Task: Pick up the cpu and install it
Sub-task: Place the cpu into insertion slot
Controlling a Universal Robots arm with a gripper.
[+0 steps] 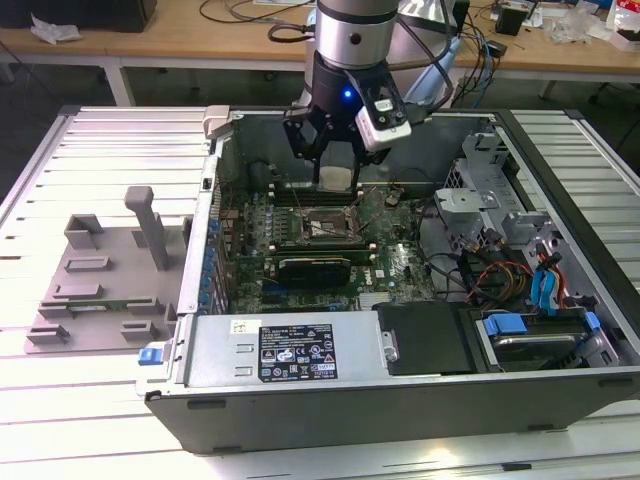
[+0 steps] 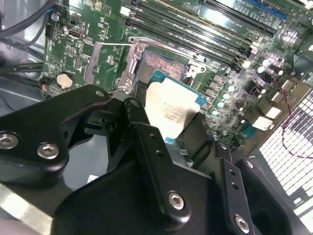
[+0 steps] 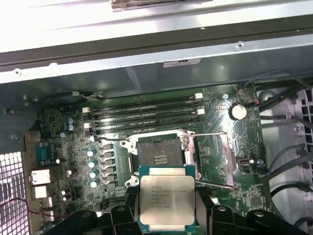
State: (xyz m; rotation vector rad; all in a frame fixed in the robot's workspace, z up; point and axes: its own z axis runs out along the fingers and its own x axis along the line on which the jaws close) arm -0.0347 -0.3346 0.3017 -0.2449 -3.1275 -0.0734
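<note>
The small, flat, square cpu (image 3: 166, 200), with a shiny silver metal top and a blue-green rim, hangs clenched in the robot arm's black metal claw (image 3: 166, 218). Its dark fingers (image 2: 146, 142) press on two opposite edges. The chip sits level, silver face up, in both wrist views, held clear of the green motherboard (image 3: 217, 98) and not seated.

Just beside it in the first wrist view lies the black-framed square socket (image 3: 159, 156), open and bare, with its metal load frame (image 3: 211, 156) swung aside. Four long black memory slots (image 3: 146, 112) run past the far side of the socket. A round silver coin battery (image 3: 238, 111) sits on the board beyond the load frame.

In the exterior view the claw (image 1: 335, 172) reaches down into a grey steel computer case (image 1: 300, 405), which lies on its side with the cover off. The cpu (image 1: 336, 179) is poised above the socket (image 1: 322, 228). A boxy silver power supply (image 1: 280, 350) bearing a black label lines the case wall nearest the camera, beside drive bays with blue plastic tabs (image 1: 510, 325).

The case rests on a white slatted bench (image 1: 90, 440). A grey plastic tray (image 1: 95, 290) of raised blocks sits toward the bench edge at the exterior view's left, just beside the case.
</note>
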